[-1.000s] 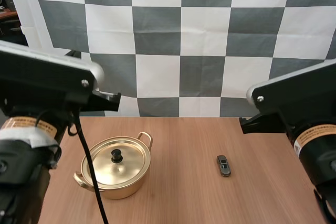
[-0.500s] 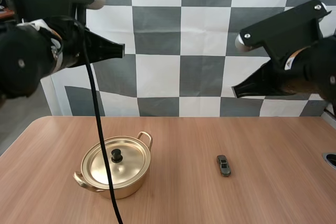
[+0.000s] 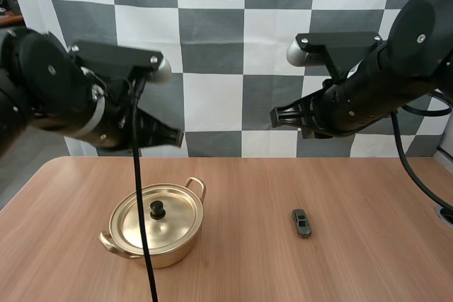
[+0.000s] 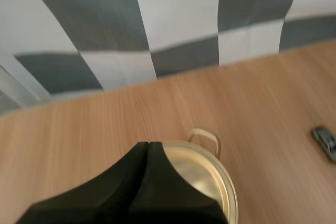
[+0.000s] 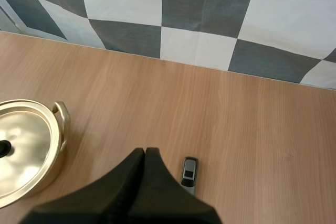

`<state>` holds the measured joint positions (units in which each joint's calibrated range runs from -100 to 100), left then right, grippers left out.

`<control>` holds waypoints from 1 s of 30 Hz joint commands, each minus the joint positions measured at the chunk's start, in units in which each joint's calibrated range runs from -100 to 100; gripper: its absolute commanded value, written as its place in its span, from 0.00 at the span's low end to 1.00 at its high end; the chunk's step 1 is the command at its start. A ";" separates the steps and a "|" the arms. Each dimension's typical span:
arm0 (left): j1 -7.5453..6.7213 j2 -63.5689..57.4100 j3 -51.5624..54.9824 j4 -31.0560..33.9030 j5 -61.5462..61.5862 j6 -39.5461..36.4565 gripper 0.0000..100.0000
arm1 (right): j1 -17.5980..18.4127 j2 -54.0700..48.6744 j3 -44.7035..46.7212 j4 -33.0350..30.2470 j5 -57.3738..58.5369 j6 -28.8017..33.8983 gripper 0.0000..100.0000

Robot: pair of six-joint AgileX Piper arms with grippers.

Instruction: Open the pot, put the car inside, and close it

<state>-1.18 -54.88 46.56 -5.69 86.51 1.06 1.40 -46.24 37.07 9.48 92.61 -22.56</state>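
- The car [image 3: 301, 223], small and dark grey, is seen lying on the table [image 3: 241, 274] a little right of the middle, its length running between the far and near edges. It is touched by nothing.
- The pot [image 3: 170, 254], gold-coloured, is set left of the middle of the table, well apart from the car, with a broad stretch of bare wood between them.
- The pot is closed: its lid [image 3: 173, 221] is seated flat on the rim, and the black knob [image 3: 157, 209] stands upright at the lid's centre.
- One loop handle [image 3: 196, 187] is turned toward the far edge, the other [image 3: 107, 244] toward the near left corner.
- Open wood is left all round the car, out to the right edge and the far edge, and a wide strip is left between the pot and the far edge.
- The surface is a plain light-brown wood grain.
- The left gripper [image 3: 177, 136] is held high in the air over the pot. Its fingers are pressed together into one dark wedge, with nothing grasped. In the left wrist view the wedge tip [image 4: 148, 144] is seen over the lid, near the far handle.
- The right gripper [image 3: 274, 116] is held high over the middle of the table, between pot and car, clenched on nothing. In the right wrist view its tip [image 5: 145, 151] is seen just beside the car, not touching it.
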 commanded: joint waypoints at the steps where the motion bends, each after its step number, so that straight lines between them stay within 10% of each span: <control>1: 0.02 -0.28 8.31 0.28 13.49 0.18 0.00 | 0.01 0.04 0.03 0.06 0.08 0.00 0.00; 14: 0.02 -0.56 8.30 0.35 13.49 2.39 0.02 | 0.01 0.04 0.03 0.06 0.65 0.02 0.00; 20: 0.02 -0.56 6.06 0.76 13.49 3.15 0.33 | 0.01 0.04 0.03 0.06 0.86 0.02 0.00; 26: 0.02 -0.56 1.05 2.17 13.49 6.42 1.00 | 0.01 0.04 0.03 0.17 1.00 0.02 0.00; 30: 0.02 -0.56 -0.56 2.17 13.49 11.35 1.00 | 0.01 0.04 0.03 0.53 1.00 0.02 0.00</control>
<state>-1.18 -55.45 46.17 -3.55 100.00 9.54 1.40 -46.24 37.07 9.91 93.57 -22.56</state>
